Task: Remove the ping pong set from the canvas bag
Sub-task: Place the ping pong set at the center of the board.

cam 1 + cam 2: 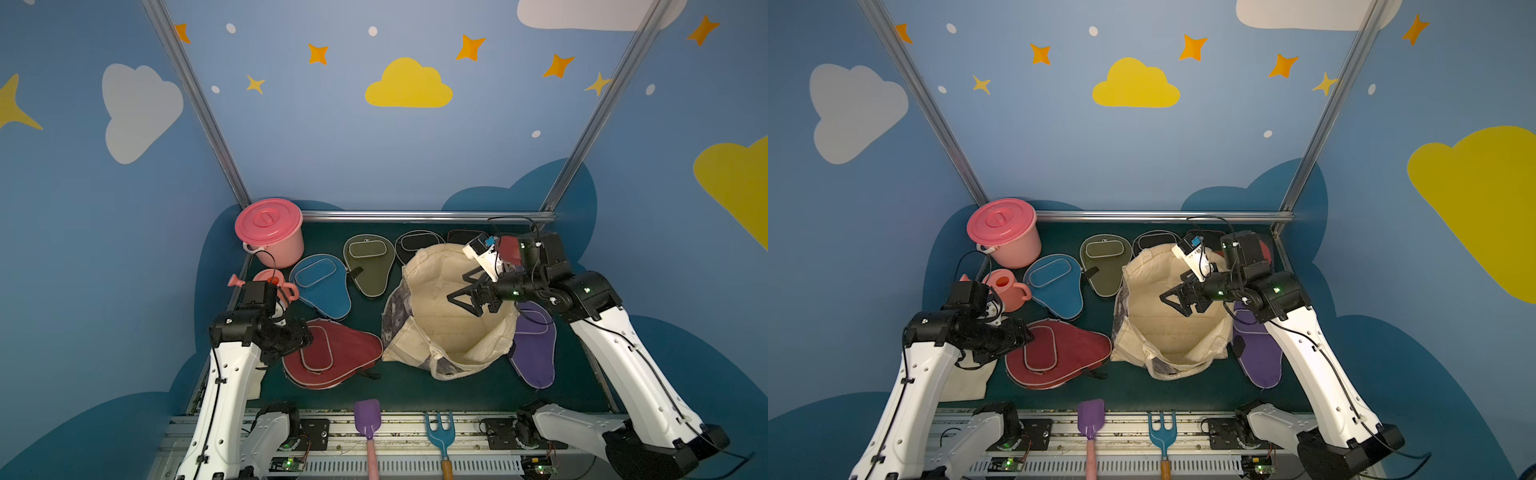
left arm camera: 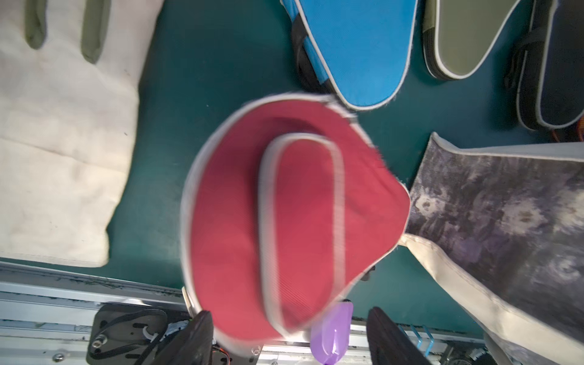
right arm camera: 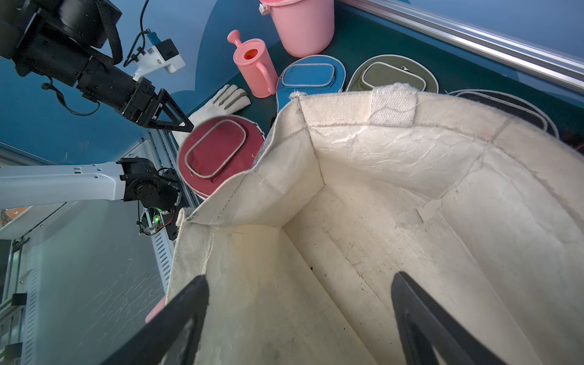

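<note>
Fingers wide apart, nothing held: left fingers (image 2: 196, 339), right fingers (image 3: 192, 297).

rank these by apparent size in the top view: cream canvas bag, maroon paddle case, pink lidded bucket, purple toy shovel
1. cream canvas tote bag
2. maroon paddle-shaped fabric case
3. pink lidded plastic bucket
4. purple plastic toy shovel, handle cropped

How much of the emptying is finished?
Nearly done, it seems. The blue case, olive case, black case and purple case lie on the table; the maroon case lies under the open left pincer. The right pincer hangs open over the canvas bag, whose visible inside is bare: little seems left.
</note>
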